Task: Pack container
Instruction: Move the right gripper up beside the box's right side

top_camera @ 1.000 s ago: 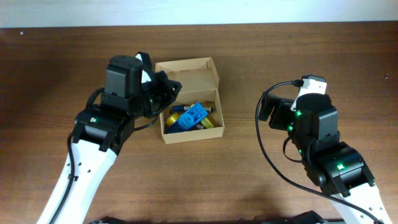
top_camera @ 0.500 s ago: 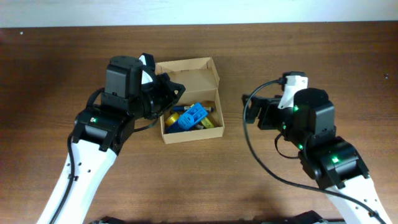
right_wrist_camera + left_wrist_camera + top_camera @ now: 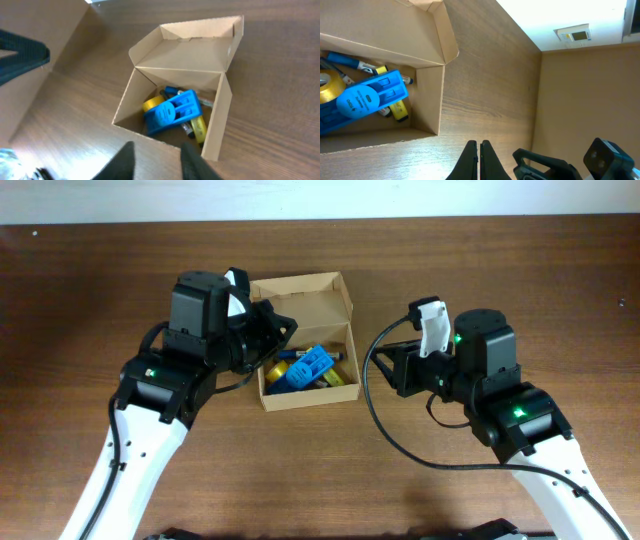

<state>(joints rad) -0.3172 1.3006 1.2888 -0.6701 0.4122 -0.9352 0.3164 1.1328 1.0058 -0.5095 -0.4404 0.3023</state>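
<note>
While the cardboard box [image 3: 303,345] is sitting open on the table [image 3: 330,470], up-centre in the overhead view, its lid [image 3: 300,298] is lying folded back on the far side.

The left gripper [image 3: 478,152] is hanging over the box's left wall, near the hinge line. In the left wrist view its fingers are pressing together and gripping nothing. The box is lying up and to the left of the tips, clear of them.

The right gripper [image 3: 156,162] is sitting off the box's right side, apart from it and pointing at it. In the right wrist view its fingers are nearly closed and empty, blurred at the bottom edge. The box is lying just ahead of the tips, near wall closest.

Inside the box, a blue case [image 3: 172,112] is lying over a yellow tape roll [image 3: 151,104] and markers [image 3: 198,128].
</note>
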